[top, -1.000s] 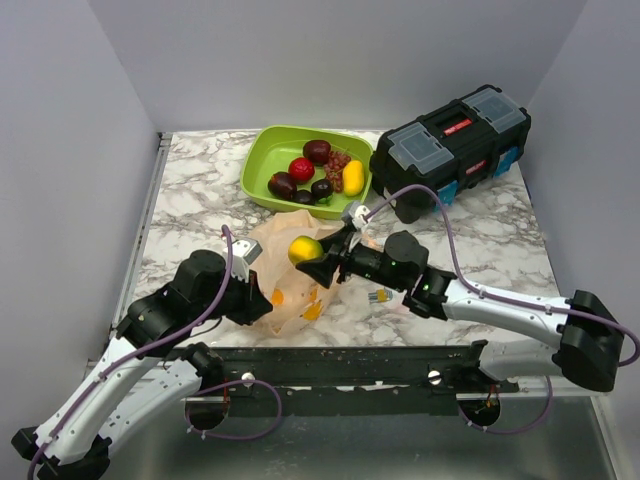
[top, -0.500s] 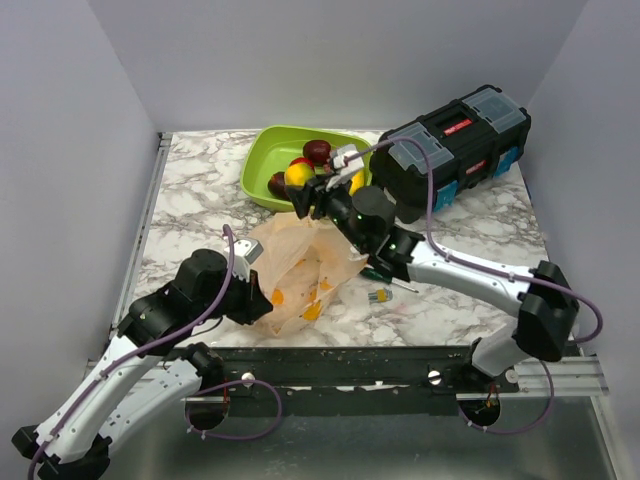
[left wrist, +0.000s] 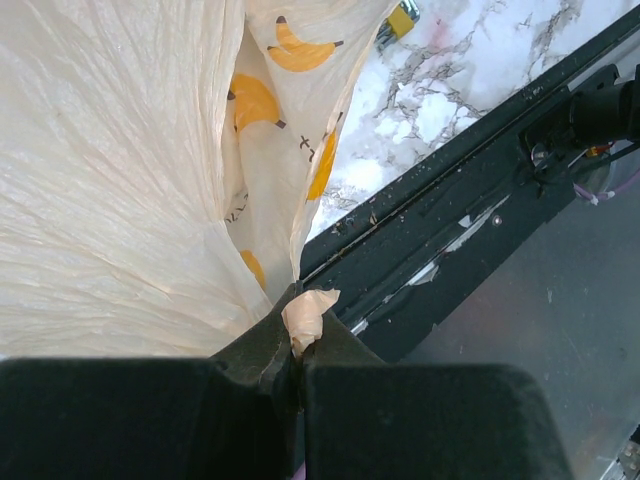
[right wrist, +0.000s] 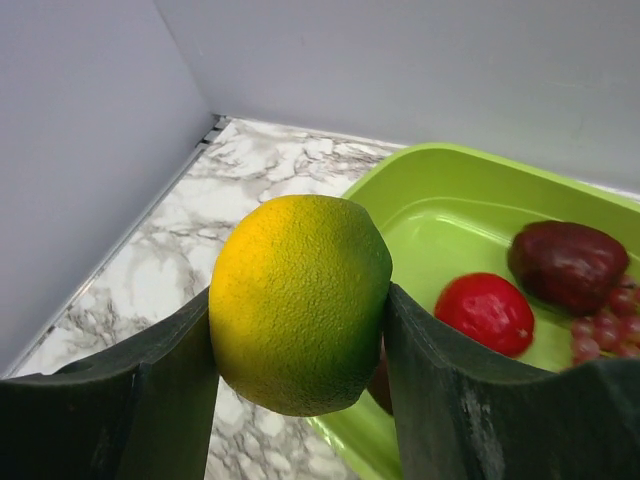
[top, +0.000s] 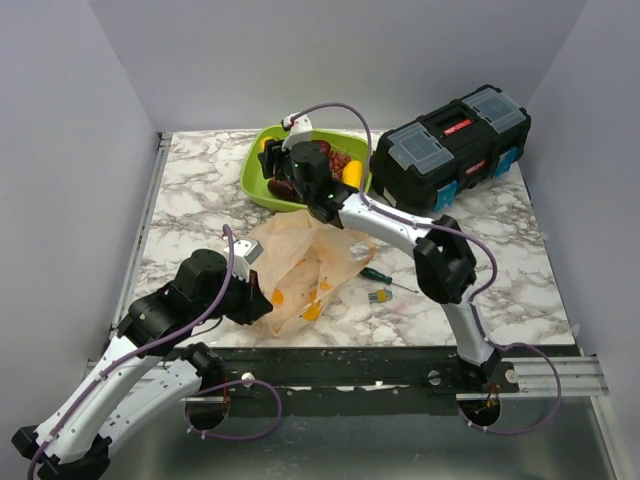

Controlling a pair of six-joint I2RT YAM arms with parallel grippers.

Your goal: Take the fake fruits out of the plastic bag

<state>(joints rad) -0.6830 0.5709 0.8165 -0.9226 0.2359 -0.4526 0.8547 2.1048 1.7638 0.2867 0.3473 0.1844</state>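
Starting at the near edge, we find our left gripper pinched shut on a fold of the plastic bag, which lies crumpled on the marble table with a green-handled screwdriver just to its right. Farther back, our right gripper clamps a yellow-green fruit over the left side of the lime-green tray. A red fruit, a dark purple fruit and a grape bunch lie in that tray.

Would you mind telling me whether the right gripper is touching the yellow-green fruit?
Touching: the right wrist view shows the right gripper clamping the yellow-green fruit, both fingers pressed against its sides.
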